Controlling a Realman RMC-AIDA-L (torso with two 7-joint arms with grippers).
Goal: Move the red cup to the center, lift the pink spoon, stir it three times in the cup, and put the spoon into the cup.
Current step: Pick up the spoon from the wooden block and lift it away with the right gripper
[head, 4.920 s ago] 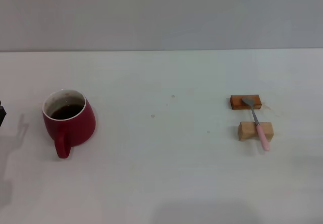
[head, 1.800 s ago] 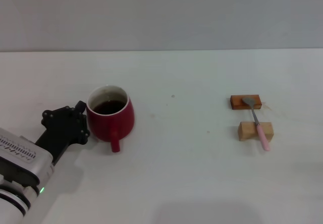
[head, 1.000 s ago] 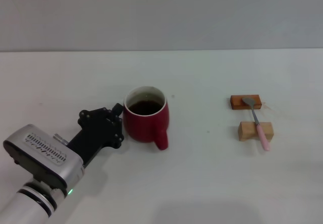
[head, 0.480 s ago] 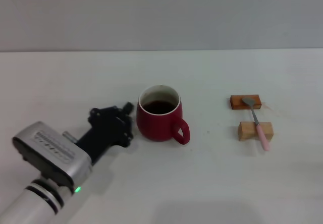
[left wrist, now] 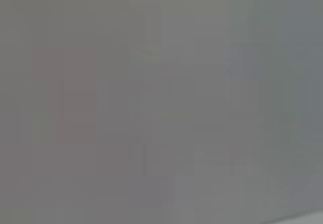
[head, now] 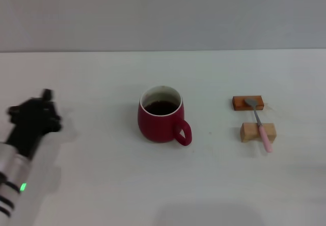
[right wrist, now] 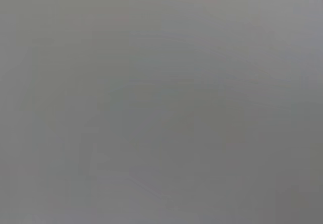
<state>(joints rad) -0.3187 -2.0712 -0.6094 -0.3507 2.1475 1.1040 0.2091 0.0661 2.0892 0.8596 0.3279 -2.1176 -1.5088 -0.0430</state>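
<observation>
The red cup [head: 160,120] stands upright at the middle of the white table [head: 163,185], with dark liquid inside and its handle toward the front right. The pink spoon [head: 260,124] lies to the right across two small wooden blocks, its metal bowl on the far block and its pink handle over the near one. My left gripper [head: 35,115] is far to the left of the cup, apart from it and blurred. My right gripper is out of view. Both wrist views show only plain grey.
A dark wooden block [head: 248,103] and a pale wooden block [head: 257,132] hold up the spoon at the right. A grey wall runs behind the table's far edge.
My left gripper pushed the cup from the left side to the middle, turning its handle to the front right. It has now drawn back to the far left, and the cup stands alone.
</observation>
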